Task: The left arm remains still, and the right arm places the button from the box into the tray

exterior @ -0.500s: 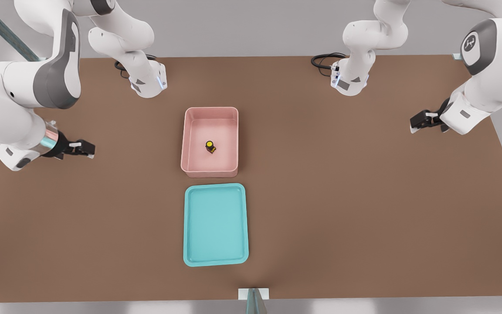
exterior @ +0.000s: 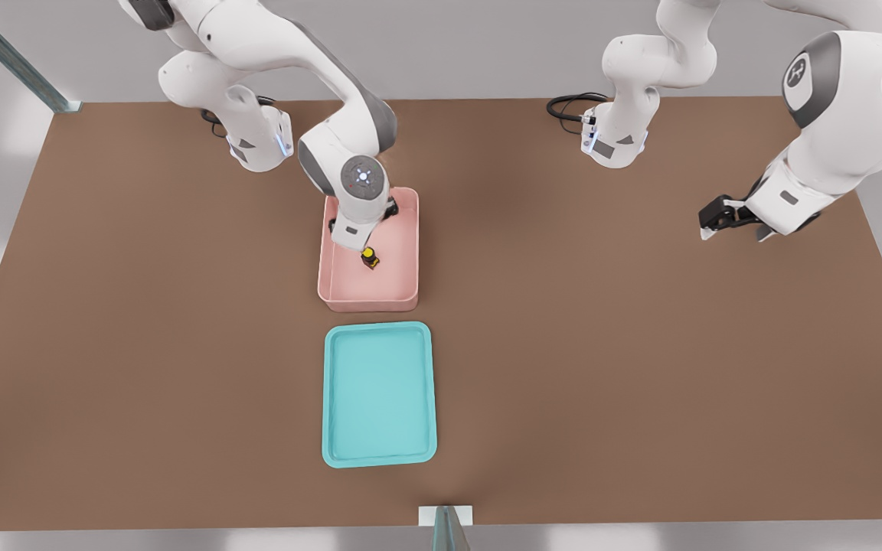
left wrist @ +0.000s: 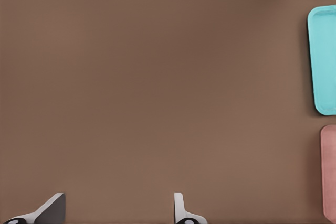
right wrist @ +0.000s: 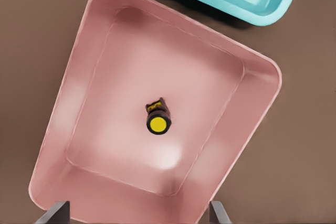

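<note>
The brown tabletop [exterior: 640, 367] carries the turquoise tray [exterior: 379, 395] just beside the pink box [exterior: 369, 295]. The right arm [exterior: 288, 57] reaches over the box, its end effector [right wrist: 137, 214] hovering above the interior with fingers spread apart. The button [right wrist: 158, 117] stands upright on the box floor, ungrasped.

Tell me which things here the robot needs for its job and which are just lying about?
Needed:
- button, standing in the box
- box, pink
- tray, turquoise, beside the box
- tool, above the box, open

Just about:
- table
- black cable by the far arm base
- small bracket at the table's near edge
</note>
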